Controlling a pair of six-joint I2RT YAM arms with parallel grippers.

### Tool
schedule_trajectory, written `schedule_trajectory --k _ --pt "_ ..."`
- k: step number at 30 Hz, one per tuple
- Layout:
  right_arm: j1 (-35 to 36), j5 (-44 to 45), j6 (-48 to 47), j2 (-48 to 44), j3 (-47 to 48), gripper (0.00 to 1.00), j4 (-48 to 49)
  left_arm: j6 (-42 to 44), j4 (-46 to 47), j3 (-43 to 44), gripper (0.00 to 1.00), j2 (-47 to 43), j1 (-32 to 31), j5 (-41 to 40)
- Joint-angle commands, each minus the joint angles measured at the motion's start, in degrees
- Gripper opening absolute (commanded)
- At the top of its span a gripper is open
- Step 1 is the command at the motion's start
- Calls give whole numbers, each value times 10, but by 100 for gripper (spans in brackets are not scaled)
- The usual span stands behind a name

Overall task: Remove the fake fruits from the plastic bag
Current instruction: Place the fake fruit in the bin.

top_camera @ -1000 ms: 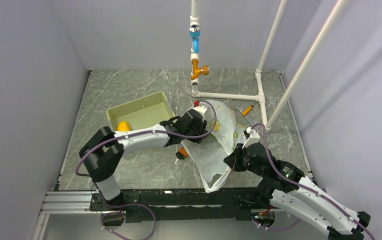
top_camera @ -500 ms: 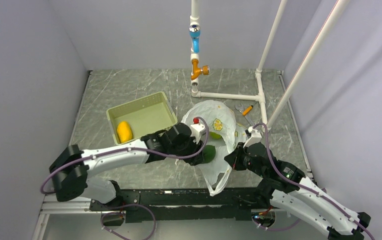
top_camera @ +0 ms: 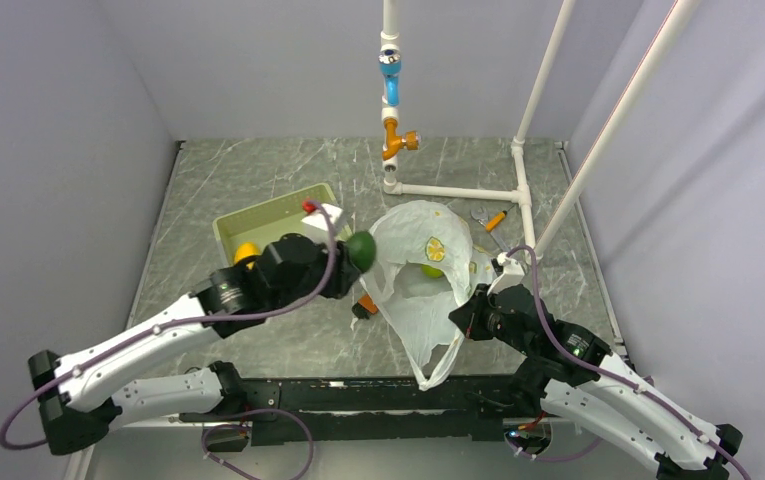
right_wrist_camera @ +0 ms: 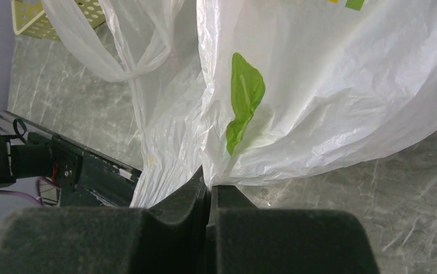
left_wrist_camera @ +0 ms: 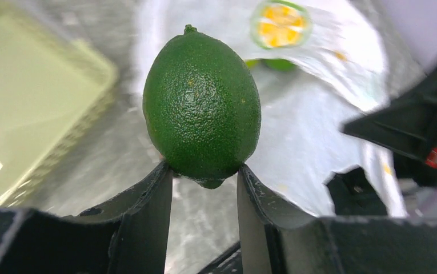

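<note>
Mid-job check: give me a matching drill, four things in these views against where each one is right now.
Things:
1. lime
2. yellow mango
3. plastic bag
4. light green fruit

Places:
a. inside the plastic bag
b. pinched shut in the right tool
c. in the pale green basket
d. gripped by the left tool, clear of the bag

Pairs: 1-d, 2-c, 3-b, 4-a

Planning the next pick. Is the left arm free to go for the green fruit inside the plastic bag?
Probably not yet: the left claw is shut on a lime. The plastic bag, pinched by the right claw, looks open over the green fruit.
</note>
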Motion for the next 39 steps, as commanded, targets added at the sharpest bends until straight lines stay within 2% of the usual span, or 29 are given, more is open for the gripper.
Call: schedule_trajectory --k 1,7,14,17,20,26,39 --pt "1 10 -1 -9 11 0 25 -37 -117 -7 27 -67 49 -155" --pt "1 8 -5 -2 12 0 28 -72 -155 -57 27 -102 147 -160" --pt "1 5 -5 -3 14 0 25 -69 -210 -43 25 -15 255 -156" --pt "1 5 -1 -10 10 0 25 -73 -232 -35 25 35 263 -211" --pt "1 5 1 -12 7 0 24 -63 -208 -47 27 67 275 -225" --pt "1 3 -2 -8 8 0 26 -36 -147 -54 27 121 312 -178" --pt "1 3 -5 -4 4 0 33 -20 -143 -11 31 237 336 -133"
